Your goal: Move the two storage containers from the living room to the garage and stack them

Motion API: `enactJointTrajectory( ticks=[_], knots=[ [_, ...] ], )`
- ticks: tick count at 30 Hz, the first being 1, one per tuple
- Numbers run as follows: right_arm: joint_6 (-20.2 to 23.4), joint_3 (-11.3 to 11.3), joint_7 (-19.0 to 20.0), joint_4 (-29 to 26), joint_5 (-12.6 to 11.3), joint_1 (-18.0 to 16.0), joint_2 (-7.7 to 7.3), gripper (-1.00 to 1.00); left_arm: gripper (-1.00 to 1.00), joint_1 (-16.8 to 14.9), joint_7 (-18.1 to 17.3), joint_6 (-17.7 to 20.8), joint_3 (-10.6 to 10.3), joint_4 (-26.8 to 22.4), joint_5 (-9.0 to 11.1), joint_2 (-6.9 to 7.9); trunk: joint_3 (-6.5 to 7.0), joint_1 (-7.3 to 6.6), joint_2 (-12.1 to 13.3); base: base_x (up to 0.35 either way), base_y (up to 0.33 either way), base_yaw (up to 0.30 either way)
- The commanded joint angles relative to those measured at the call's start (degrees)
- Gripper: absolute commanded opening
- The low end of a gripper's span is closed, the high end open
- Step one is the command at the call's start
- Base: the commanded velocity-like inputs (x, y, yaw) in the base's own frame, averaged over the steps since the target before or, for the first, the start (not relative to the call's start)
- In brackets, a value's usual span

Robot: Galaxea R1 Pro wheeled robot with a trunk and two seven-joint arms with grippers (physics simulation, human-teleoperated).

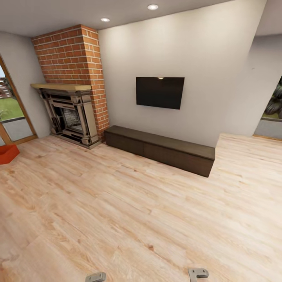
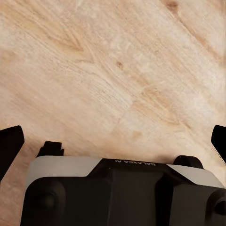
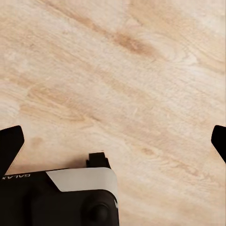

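Both grippers point down at bare wood-plank flooring [image 1: 129, 219]. Left gripper [image 2: 113, 141], seen from its wrist cam: two dark fingertips sit at opposite edges of the picture, spread wide, nothing btwn them but planks. Right gripper [image 3: 113, 141], same story in its wrist cam: fingers far apart, holding nothing, only light wood grain below. In head view, two small grey arm parts poke in at the bottom edge, one left of centre, one right of centre.

One storage container [image 1: 8, 153], red-orange, sits on the planks at the far left edge of head view, partly cut off by the frame, just in front of a wood-framed glass door [image 1: 11, 113] w/ grass visible outside. It's well apart from both arms.

Rest of the living room: dark carved fireplace [image 1: 70, 117] w/ a light wood mantel, set against a red brick chimney [image 1: 74, 58] in the corner. Right of it, a long low dark cabinet [image 1: 160, 149] runs along the pale wall, w/ a black TV [image 1: 159, 92] mounted above. Two recessed ceiling lights [image 1: 152, 7] are on. At far right, another glazed opening shows dark foliage.
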Motion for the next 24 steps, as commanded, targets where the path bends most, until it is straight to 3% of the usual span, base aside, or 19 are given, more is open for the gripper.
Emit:
enactJointTrajectory(
  ticks=[1,14,24],
  knots=[
    [0.4,0.5,-0.3,-0.1,-0.4,0.0,-0.01,1.00,1.00,0.0,-0.3,0.4,0.4,-0.1,0.0,-0.07,-0.11,0.06,-0.1,0.333,0.000,0.000],
    [0.4,0.5,-0.3,-0.1,-0.4,0.0,-0.02,1.00,1.00,0.0,-0.3,0.4,0.4,-0.1,0.0,-0.06,-0.11,0.06,-0.1,0.333,0.000,0.004],
    [0.4,0.5,-0.3,-0.1,-0.4,0.0,-0.01,1.00,1.00,0.0,-0.3,0.4,0.4,-0.1,0.0,-0.07,-0.11,0.06,-0.1,0.333,0.000,0.101]
  ],
)
